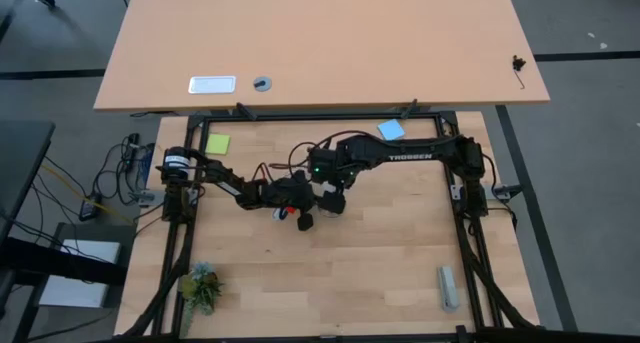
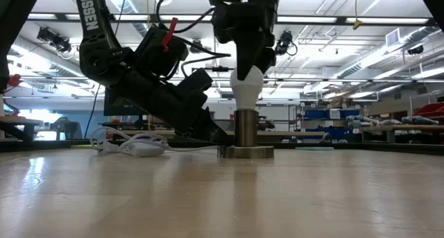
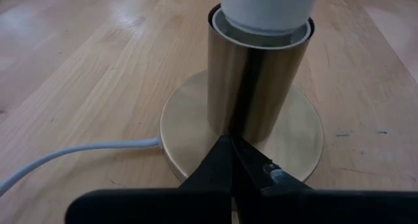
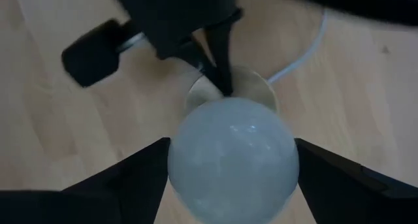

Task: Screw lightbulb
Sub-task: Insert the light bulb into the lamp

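Both arms reach to mid-table. The right gripper (image 2: 248, 70) points straight down, fingers spread. The left gripper (image 3: 230, 160) lies low and slanted, fingertips seemingly pressed together.

Bright overhead strip lights; rt wrist view blurry w/ glare.

The lightbulb's (image 3: 264, 12) screw neck is hidden inside the socket (image 3: 258, 80).
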Robot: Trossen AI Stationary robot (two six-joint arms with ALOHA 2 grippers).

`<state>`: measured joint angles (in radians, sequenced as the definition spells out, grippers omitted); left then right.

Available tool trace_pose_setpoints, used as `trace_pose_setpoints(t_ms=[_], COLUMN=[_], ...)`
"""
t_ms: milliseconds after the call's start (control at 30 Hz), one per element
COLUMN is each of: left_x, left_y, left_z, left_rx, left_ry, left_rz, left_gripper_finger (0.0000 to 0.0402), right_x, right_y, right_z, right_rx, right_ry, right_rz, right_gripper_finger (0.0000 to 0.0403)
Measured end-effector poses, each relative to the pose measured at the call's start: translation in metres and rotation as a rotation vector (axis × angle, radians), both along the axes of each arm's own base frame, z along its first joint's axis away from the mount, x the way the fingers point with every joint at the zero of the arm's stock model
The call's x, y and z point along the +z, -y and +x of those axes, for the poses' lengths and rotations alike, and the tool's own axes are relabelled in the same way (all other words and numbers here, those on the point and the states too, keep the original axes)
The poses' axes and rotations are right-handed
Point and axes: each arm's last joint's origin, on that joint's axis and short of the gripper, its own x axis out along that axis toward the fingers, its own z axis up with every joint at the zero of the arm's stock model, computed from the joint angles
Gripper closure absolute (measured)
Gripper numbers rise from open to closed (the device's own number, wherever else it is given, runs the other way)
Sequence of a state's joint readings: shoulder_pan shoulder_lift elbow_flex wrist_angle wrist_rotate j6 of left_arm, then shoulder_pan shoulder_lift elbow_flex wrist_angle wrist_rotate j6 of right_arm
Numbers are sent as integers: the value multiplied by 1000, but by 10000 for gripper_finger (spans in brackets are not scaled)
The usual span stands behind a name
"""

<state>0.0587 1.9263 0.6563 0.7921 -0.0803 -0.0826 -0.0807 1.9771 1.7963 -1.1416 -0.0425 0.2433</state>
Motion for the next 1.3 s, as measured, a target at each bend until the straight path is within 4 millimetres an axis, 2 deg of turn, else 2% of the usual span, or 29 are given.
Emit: trace_pose_setpoints(t_ms=[200, 333, 467, 567, 1033, 1167, 1300], left_x=[0, 0, 0, 0, 0, 0, 0], left_y=[0, 0, 0, 0, 0, 0, 0], left_z=[0, 0, 0, 0, 0, 0, 0], left_rx=[0, -1, -1, -2, -3, -3, -3], left_ry=[0, 0, -1, -3, -3, -4, -4], left_rz=[0, -1, -1, -1, -1, -1, -1], left_gripper_finger=[401, 401, 401, 401, 401, 401, 401], right_x=[13, 23, 22, 17, -12, -13, -13], right_y=[-5, -11, -17, -19, -14, -14, -11], right_z=[4, 6, 4, 3, 1, 1, 2], right_rx=[200, 446, 733, 840, 905, 813, 644], right_ry=[36, 42, 16, 12, -23, -16, -9], right_rz=[-120, -267, -315, -312, -286, -269, -232], right_gripper_finger=[58, 50, 50, 52, 62, 79, 101])
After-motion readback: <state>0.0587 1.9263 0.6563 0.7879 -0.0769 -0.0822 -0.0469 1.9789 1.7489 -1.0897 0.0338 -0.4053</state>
